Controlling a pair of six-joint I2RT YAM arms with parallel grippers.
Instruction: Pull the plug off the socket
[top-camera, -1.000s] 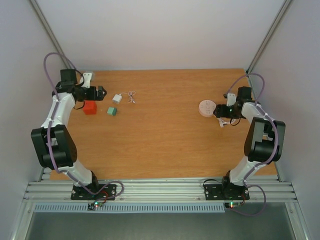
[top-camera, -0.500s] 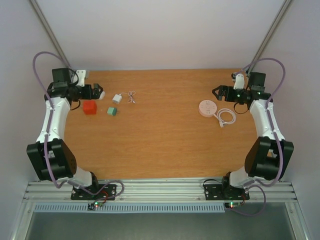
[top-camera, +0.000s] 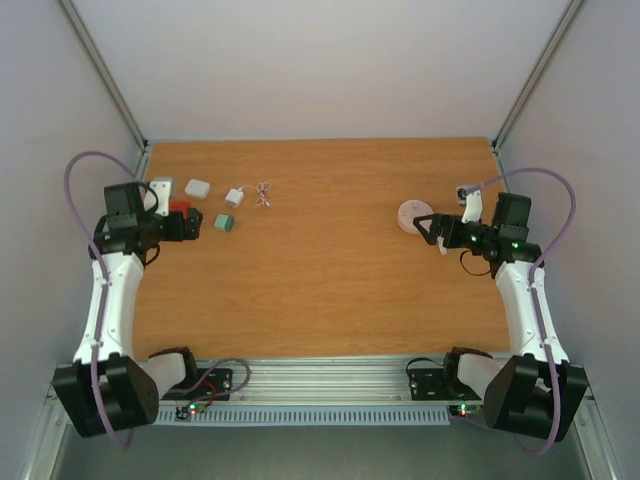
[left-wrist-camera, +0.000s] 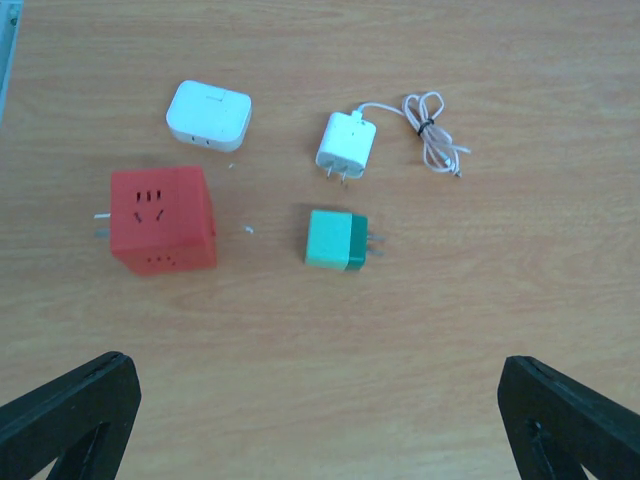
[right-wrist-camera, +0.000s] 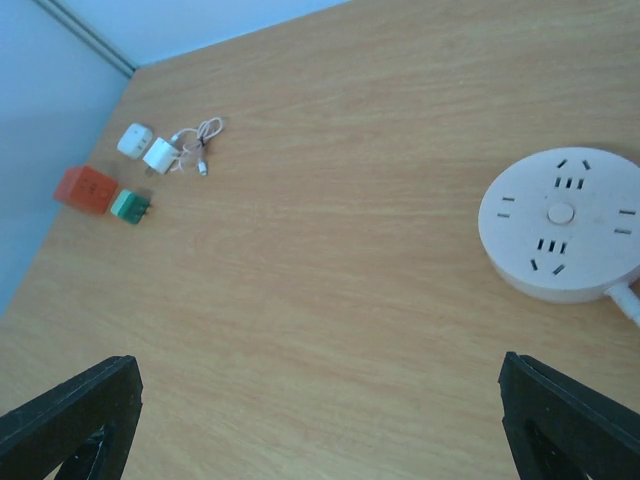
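Observation:
The socket is a round pale disc at the right of the table; in the right wrist view its top openings show with nothing in them, and a white cord leaves its edge. My right gripper is open and empty just right of the disc, its fingertips wide apart. A white plug with a coiled cable lies at the far left, also seen in the left wrist view. My left gripper is open and empty above the table, its fingertips wide apart.
A red cube, a green adapter and a white rectangular block lie close together near the white plug at the far left. The enclosure walls stand along the table's left, right and back edges.
Both arms have swung back toward the near side. The left gripper left the back-left corner, uncovering the white block. The right gripper has risen and is still just right of the socket.

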